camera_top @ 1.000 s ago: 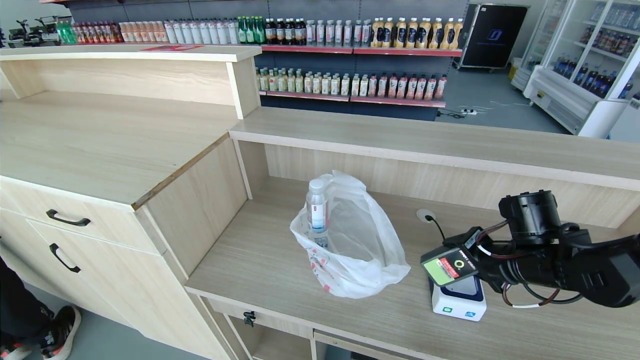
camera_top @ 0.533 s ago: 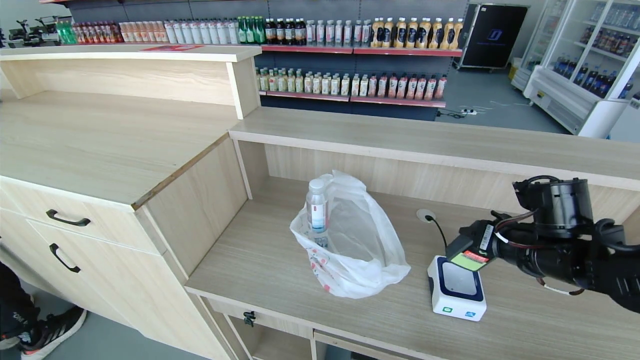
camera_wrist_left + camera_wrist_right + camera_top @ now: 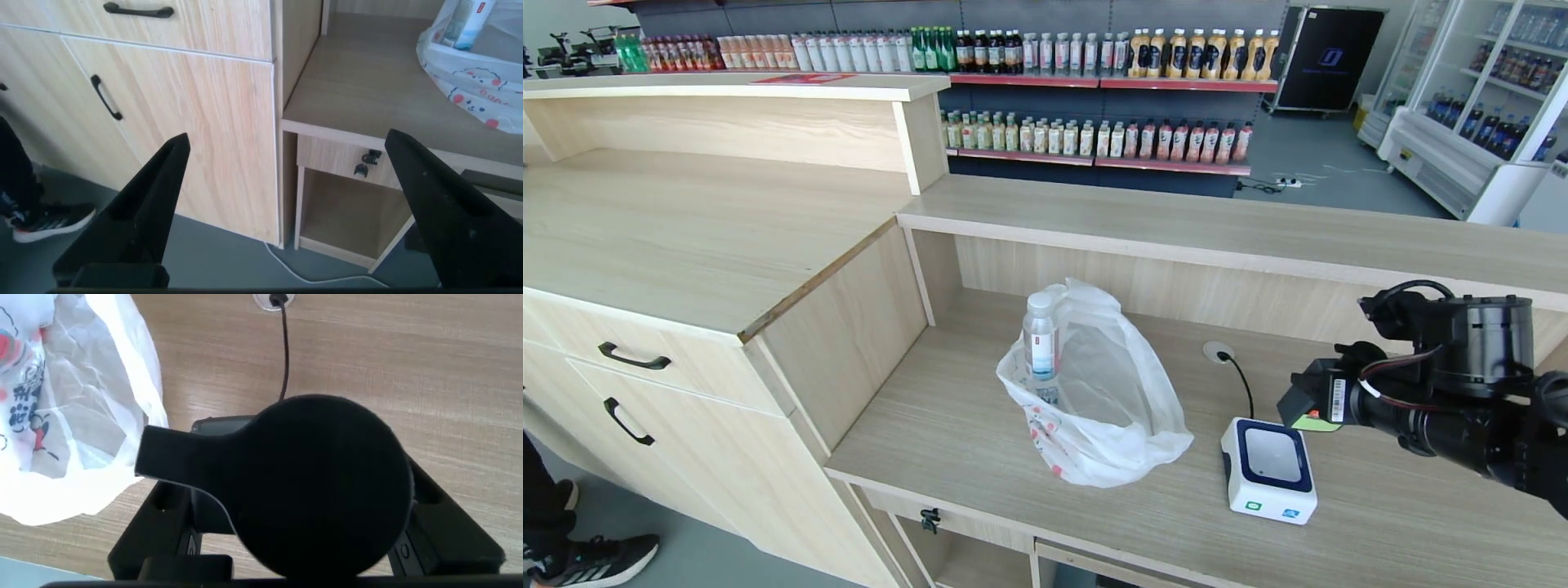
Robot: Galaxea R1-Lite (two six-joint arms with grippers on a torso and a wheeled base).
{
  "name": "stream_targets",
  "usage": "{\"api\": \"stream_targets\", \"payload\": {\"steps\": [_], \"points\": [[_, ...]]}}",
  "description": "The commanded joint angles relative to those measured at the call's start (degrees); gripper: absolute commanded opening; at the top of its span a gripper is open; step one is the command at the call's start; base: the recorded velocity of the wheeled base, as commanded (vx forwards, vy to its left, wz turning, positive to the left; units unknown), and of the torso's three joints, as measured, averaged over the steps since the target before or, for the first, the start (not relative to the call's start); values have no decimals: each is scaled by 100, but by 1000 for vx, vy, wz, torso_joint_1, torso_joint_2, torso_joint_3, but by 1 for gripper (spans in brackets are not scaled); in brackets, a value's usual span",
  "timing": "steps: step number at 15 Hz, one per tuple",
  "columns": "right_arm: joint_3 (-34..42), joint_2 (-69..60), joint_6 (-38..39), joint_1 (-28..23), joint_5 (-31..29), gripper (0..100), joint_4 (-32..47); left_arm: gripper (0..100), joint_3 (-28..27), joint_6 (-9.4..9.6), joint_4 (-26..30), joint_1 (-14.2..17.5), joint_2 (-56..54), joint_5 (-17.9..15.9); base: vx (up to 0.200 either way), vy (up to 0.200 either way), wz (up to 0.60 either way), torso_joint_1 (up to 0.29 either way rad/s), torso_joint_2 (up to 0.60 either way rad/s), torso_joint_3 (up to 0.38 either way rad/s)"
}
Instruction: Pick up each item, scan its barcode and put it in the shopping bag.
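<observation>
At the right end of the worktop [image 3: 947, 425], our right gripper [image 3: 1331, 400] is clamped on a small pack [image 3: 1307, 404], its green edge showing, just above the scanner's [image 3: 1268, 468] far right corner. Our left gripper [image 3: 282, 208] hangs wide open and empty off the worktop's front edge. We judge the scan to be in hand; once it reads, the pack needs carrying left into the mouth of the shopping bag [image 3: 1111, 425] at mid-worktop, where a bottle [image 3: 1040, 341] stands.

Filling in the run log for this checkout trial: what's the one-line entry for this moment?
right gripper: shut on item, raised beside scanner | left gripper: open, high in front of worktop | bottle: upright in shopping bag
</observation>
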Motion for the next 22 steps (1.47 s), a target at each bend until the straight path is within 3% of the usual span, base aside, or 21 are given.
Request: {"api": "stream_targets", "payload": {"steps": [1, 5, 7, 12, 18, 22], "points": [[-8, 62, -33, 1, 3, 0, -103, 100, 0, 0, 2, 2, -2, 2, 0, 0, 0, 0, 0, 0], [-25, 124, -51, 27, 11, 0, -446, 100, 0, 0, 2, 2, -2, 2, 0, 0, 600, 0, 2, -4], [-34, 282, -69, 62, 20, 0, -622, 100, 0, 0, 2, 2, -2, 2, 0, 0, 0, 0, 0, 0], [-87, 1477, -69, 273, 29, 0, -1967, 100, 0, 0, 2, 2, -2, 2, 0, 0, 0, 0, 0, 0], [-280, 2382, -42, 924, 47, 0, -2881, 100, 0, 0, 2, 2, -2, 2, 0, 0, 0, 0, 0, 0], [-280, 2787, -69, 1056, 55, 0, -3188, 100, 0, -9, 2, 2, -2, 2, 0, 0, 0, 0, 0, 0]]}}
